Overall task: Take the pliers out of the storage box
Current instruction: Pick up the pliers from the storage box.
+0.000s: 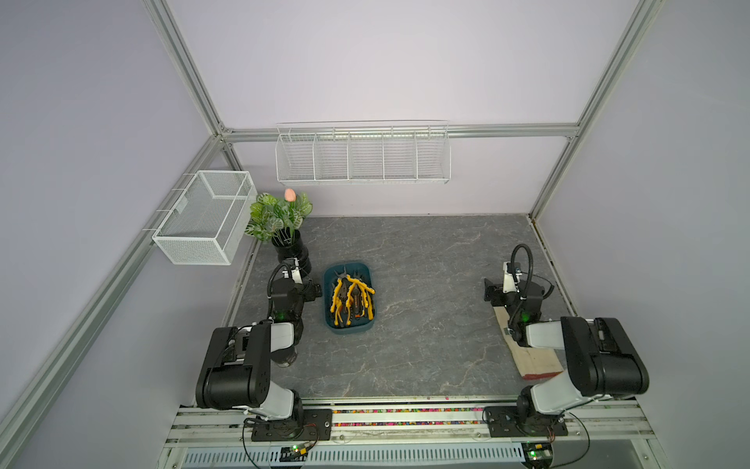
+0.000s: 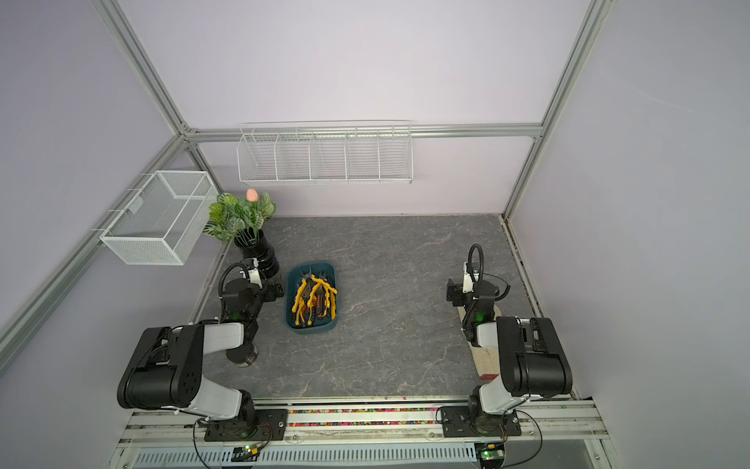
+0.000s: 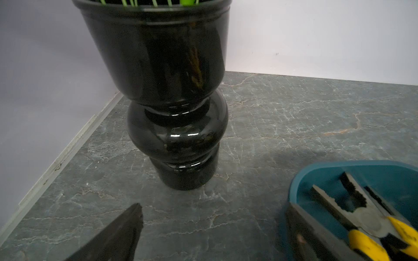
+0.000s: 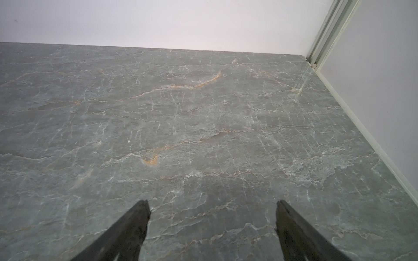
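Note:
The dark teal storage box (image 1: 351,329) (image 2: 311,329) sits left of the table's middle. Several pliers (image 1: 351,298) (image 2: 314,298) with yellow handles and dark jaws are piled in it. My left gripper (image 1: 314,290) (image 2: 276,290) stands open just left of the box, low over the table. In the left wrist view it (image 3: 213,210) holds nothing, and one finger is beside the box's corner (image 3: 339,167), where pliers (image 3: 362,217) show. My right gripper (image 1: 491,294) (image 2: 452,292) (image 4: 212,203) is open far right, over bare table.
A black vase with a green plant (image 1: 294,253) (image 3: 176,113) stands right behind the left gripper. A white mesh basket (image 1: 203,217) hangs on the left frame and a wire rack (image 1: 363,156) on the back wall. A beige cloth (image 1: 531,357) lies under the right arm.

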`<action>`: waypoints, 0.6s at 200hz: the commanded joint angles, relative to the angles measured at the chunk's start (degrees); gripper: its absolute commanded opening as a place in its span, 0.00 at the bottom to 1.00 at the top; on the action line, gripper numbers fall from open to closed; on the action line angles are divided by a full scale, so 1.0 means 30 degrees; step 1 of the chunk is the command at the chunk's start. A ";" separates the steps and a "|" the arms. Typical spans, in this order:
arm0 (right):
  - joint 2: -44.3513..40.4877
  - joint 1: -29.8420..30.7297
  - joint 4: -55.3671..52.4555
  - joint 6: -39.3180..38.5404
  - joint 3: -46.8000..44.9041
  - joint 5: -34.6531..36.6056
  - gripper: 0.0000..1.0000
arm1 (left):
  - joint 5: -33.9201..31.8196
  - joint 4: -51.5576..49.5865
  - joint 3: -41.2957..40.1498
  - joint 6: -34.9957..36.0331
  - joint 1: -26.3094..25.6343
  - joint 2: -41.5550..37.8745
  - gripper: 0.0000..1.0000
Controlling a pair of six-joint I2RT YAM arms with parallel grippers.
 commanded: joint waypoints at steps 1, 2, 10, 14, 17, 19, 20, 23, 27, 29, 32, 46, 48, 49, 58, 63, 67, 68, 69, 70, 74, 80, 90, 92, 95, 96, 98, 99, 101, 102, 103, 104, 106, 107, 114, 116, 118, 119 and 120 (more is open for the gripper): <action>-0.0891 0.0133 -0.0483 -0.0158 0.0289 0.0195 0.89 | 0.0669 0.0012 0.0079 0.0567 -0.0002 -0.0593 0.99; -0.0977 0.0144 -0.0598 -0.0170 0.0311 0.0210 0.89 | 0.0709 -0.0049 0.0114 0.0571 0.0000 -0.0651 0.99; -0.1853 0.0384 -0.1883 -0.0211 0.0608 0.0754 0.89 | 0.0736 -0.1271 0.0543 0.0644 0.0002 -0.1155 0.99; -0.2345 0.0611 -0.2656 -0.0197 0.0853 0.1426 0.89 | 0.0744 -0.2204 0.0916 0.0706 -0.0005 -0.1502 0.99; -0.2725 0.0805 -0.3450 -0.0170 0.1051 0.2125 0.89 | 0.0748 -0.3148 0.1266 0.0815 -0.0020 -0.1804 0.99; -0.2980 0.0977 -0.3924 -0.0150 0.1194 0.2633 0.89 | 0.0705 -0.3799 0.1519 0.0877 -0.0025 -0.2007 0.99; -0.3047 0.1050 -0.4150 -0.0137 0.1262 0.2908 0.89 | 0.0697 -0.4137 0.1654 0.0902 -0.0026 -0.2090 0.99; -0.3417 0.1318 -0.4761 -0.0126 0.1472 0.3611 0.89 | 0.0669 -0.5195 0.2047 0.0938 -0.0052 -0.2415 0.99; -0.3863 0.1674 -0.5511 -0.0124 0.1775 0.4787 0.89 | 0.0469 -0.6676 0.2675 0.0823 -0.0118 -0.2809 0.99; -0.4026 0.1875 -0.5853 -0.0110 0.1910 0.5320 0.89 | 0.0291 -0.7420 0.3065 0.0696 -0.0204 -0.3035 0.99; -0.4352 0.2172 -0.6325 -0.0067 0.2113 0.6113 0.89 | -0.0045 -0.8469 0.3589 0.0495 -0.0316 -0.3336 0.99; -0.5604 0.3649 -0.9024 0.0170 0.3454 0.9424 0.89 | -0.1574 -1.1590 0.5621 -0.0265 -0.1105 -0.4185 0.99; -0.5728 0.3856 -0.9478 0.0264 0.3641 0.9834 0.89 | -0.1692 -1.1879 0.5882 -0.0368 -0.1241 -0.4288 0.99; -0.5798 0.3968 -0.9695 0.0304 0.3789 1.0112 0.89 | -0.1761 -1.2088 0.6018 -0.0424 -0.1308 -0.4344 0.99; -0.6415 0.5263 -1.1817 0.1462 0.4959 1.2361 0.89 | -0.2255 -1.3560 0.7167 -0.0790 -0.1994 -0.4641 0.99; -0.6800 0.5763 -1.3464 0.2687 0.5673 1.3372 0.89 | -0.2505 -1.4227 0.7774 -0.1095 -0.2415 -0.4759 0.99; -0.7114 0.6063 -1.4811 0.3710 0.6369 1.3761 0.89 | -0.2734 -1.4678 0.8196 -0.1450 -0.2765 -0.4810 0.99; -0.7194 0.6127 -1.5335 0.4063 0.6530 1.3804 0.89 | -0.2765 -1.4777 0.8289 -0.1551 -0.2817 -0.4839 0.99; -0.7278 0.6173 -1.5788 0.4357 0.6684 1.3811 0.89 | -0.2825 -1.4856 0.8393 -0.1674 -0.2916 -0.4839 0.99; -0.7349 0.6211 -1.6205 0.4621 0.6849 1.3756 0.89 | -0.2928 -1.4968 0.8490 -0.1809 -0.2995 -0.4839 0.99; -0.7637 0.6362 -1.7599 0.5279 0.7366 1.3322 0.89 | -0.3152 -1.5405 0.8889 -0.2396 -0.3316 -0.4867 0.99; -0.7858 0.6549 -1.9081 0.5470 0.8111 1.2411 0.89 | -0.3365 -1.6179 0.9511 -0.3443 -0.3710 -0.4881 0.99; -0.7680 0.7302 -2.1708 0.4904 0.9563 1.1655 0.89 | -0.3525 -1.7844 1.0912 -0.5248 -0.4290 -0.4683 0.99; -0.7566 0.7472 -2.2273 0.4817 1.0024 1.1769 0.89 | -0.3543 -1.8225 1.1038 -0.5590 -0.4367 -0.4582 0.99; -0.7329 0.7724 -2.3019 0.4701 1.0609 1.1998 0.89 | -0.3534 -1.8799 1.1438 -0.6114 -0.4524 -0.4466 0.99; -0.7243 0.7836 -2.3277 0.4691 1.0847 1.2073 0.89 | -0.3487 -1.9005 1.1564 -0.6256 -0.4575 -0.4433 0.99; -0.7054 0.8037 -2.3647 0.4624 1.1231 1.2225 0.89 | -0.3379 -1.9417 1.1843 -0.6538 -0.4650 -0.4327 0.99; -0.6973 0.8110 -2.3957 0.4594 1.1320 1.2289 0.89 | -0.3293 -1.9519 1.1987 -0.6644 -0.4682 -0.4261 0.99; -0.6803 0.8274 -2.4483 0.4542 1.1664 1.2411 0.89 | -0.3126 -1.9926 1.2241 -0.6811 -0.4750 -0.4160 0.99; -0.6716 0.8331 -2.4727 0.4523 1.1858 1.2455 0.89 | -0.3078 -2.0052 1.2376 -0.6882 -0.4806 -0.4104 0.99; -0.6644 0.8403 -2.4966 0.4514 1.2029 1.2492 0.89 | -0.2966 -2.0291 1.2503 -0.6933 -0.4863 -0.4047 0.99; -0.6549 0.8469 -2.5203 0.4509 1.2172 1.2511 0.89 | -0.2852 -2.0513 1.2639 -0.6988 -0.4906 -0.4018 0.99; -0.6345 0.8547 -2.5630 0.4499 1.2449 1.2532 0.89 | -0.2700 -2.0907 1.2829 -0.7072 -0.5004 -0.3879 0.99; -0.6268 0.8599 -2.5828 0.4487 1.2588 1.2531 0.89 | -0.2660 -2.1114 1.2993 -0.7116 -0.5064 -0.3832 0.99; -0.5724 0.8687 -2.6949 0.4536 1.3338 1.2002 0.89 | -0.2569 -2.2448 1.4046 -0.7258 -0.5525 -0.3478 0.99; -0.5583 0.8704 -2.7201 0.4586 1.3531 1.1819 0.89 | -0.2630 -2.2811 1.4294 -0.7228 -0.5774 -0.3349 0.99; -0.5437 0.8694 -2.7396 0.4635 1.3631 1.1436 0.89 | -0.2703 -2.3180 1.4532 -0.7176 -0.5983 -0.3236 0.99; -0.5374 0.8687 -2.7473 0.4658 1.3721 1.1323 0.89 | -0.2764 -2.3349 1.4650 -0.7153 -0.6096 -0.3203 0.99; -0.5299 0.8684 -2.7570 0.4728 1.3765 1.1223 0.89 | -0.2795 -2.3434 1.4767 -0.7098 -0.6196 -0.3127 0.99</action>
